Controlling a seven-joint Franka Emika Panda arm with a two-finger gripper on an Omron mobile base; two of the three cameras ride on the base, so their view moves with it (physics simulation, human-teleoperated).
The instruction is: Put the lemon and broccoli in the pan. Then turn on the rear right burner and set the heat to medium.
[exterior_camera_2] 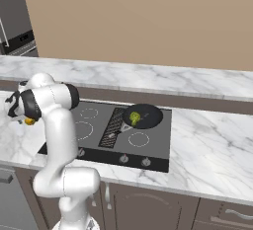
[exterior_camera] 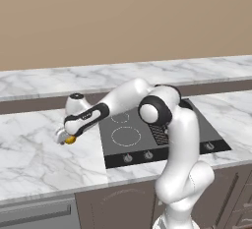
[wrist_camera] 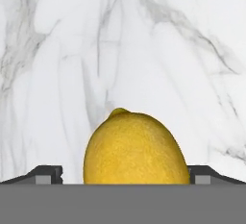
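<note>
The lemon point(wrist_camera: 136, 148) lies on the white marble counter point(exterior_camera: 39, 159) left of the stove, yellow and close up in the hand view. My gripper point(exterior_camera: 65, 138) is lowered over it, open, with one fingertip point(wrist_camera: 48, 174) on each side of the fruit and a small gap on the left. From the right base view the lemon point(exterior_camera_2: 29, 121) peeks out under the hand point(exterior_camera_2: 21, 110). The broccoli point(exterior_camera_2: 134, 118) rests inside the black pan point(exterior_camera_2: 150, 113) on the rear right burner.
The black cooktop point(exterior_camera_2: 148, 145) carries a row of knobs point(exterior_camera_2: 124, 159) along its front edge. My own arm point(exterior_camera: 157, 110) crosses above the stove's left half. A raised marble ledge point(exterior_camera: 59, 78) and the wall run behind the counter.
</note>
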